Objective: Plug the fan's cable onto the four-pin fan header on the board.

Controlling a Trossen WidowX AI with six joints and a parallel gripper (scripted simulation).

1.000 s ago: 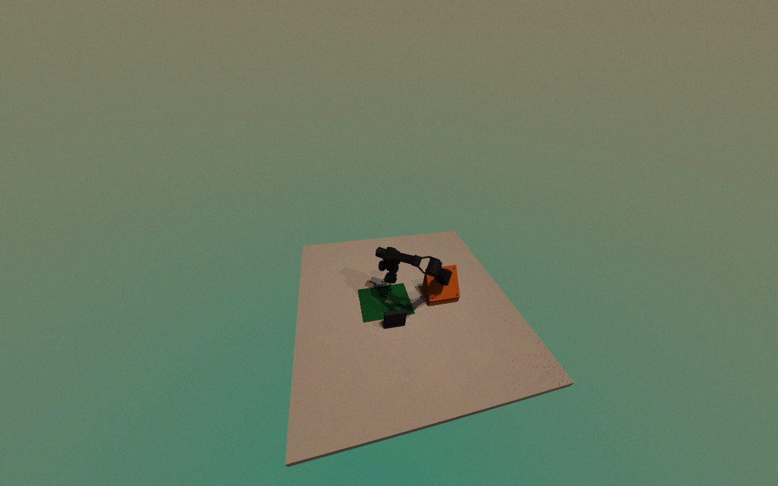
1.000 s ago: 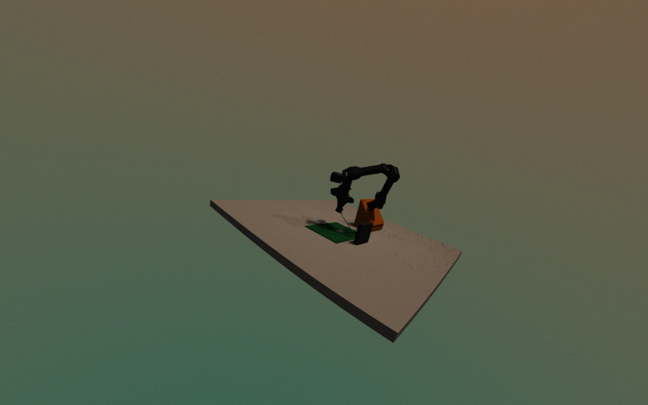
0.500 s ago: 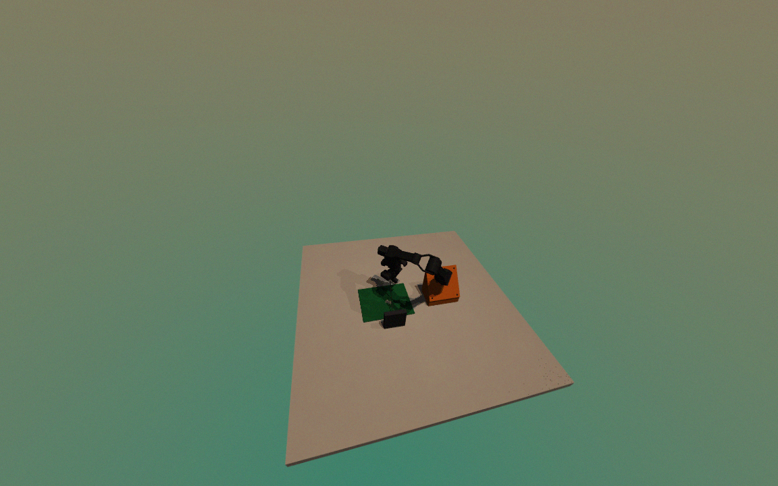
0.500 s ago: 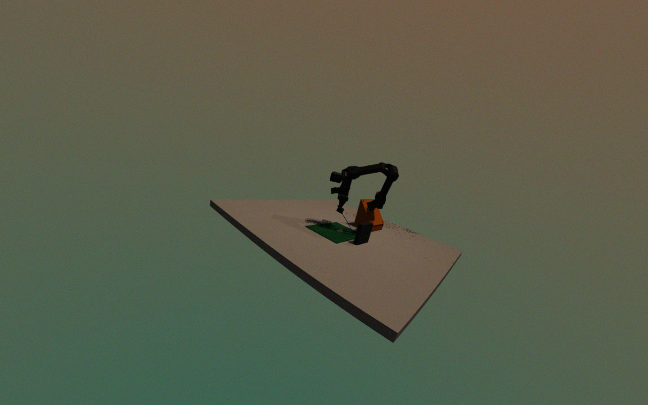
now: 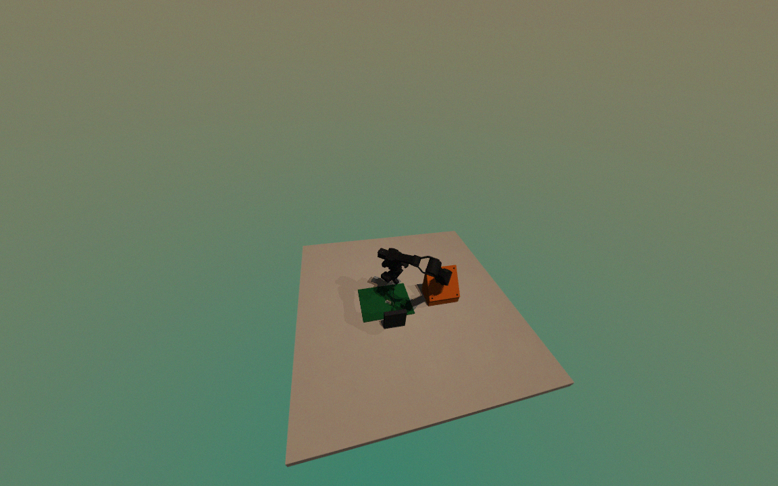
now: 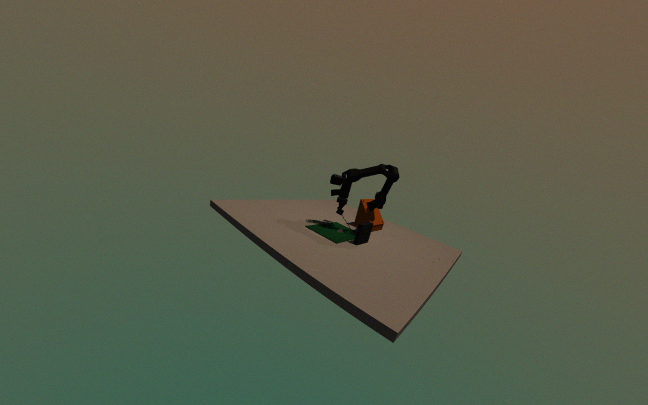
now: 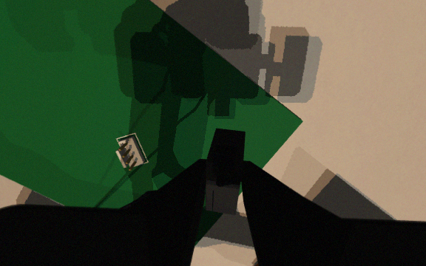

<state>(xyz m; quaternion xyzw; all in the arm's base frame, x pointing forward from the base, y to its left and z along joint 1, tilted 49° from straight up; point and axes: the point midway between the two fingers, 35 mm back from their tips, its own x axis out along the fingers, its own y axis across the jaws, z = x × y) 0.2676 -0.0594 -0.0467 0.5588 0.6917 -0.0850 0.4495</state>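
The green board (image 5: 371, 311) (image 6: 327, 233) (image 7: 50, 92) lies flat on the table. Its white four-pin fan header (image 7: 132, 151) stands bare on the board, left of my fingers in the wrist view. My gripper (image 7: 223, 167) (image 5: 389, 277) (image 6: 340, 210) is shut on the black plug (image 7: 229, 142) and holds it in the air above the board's edge, apart from the header. The black fan (image 5: 395, 318) (image 6: 361, 234) stands upright at the board's near corner. A thin cable (image 6: 347, 222) runs from the plug down towards the fan.
The arm's orange base (image 5: 442, 289) (image 6: 367, 215) stands beside the board. Everything rests on a tan table slab (image 5: 392, 393) (image 6: 391, 282) (image 7: 383, 111) with edges on all sides.
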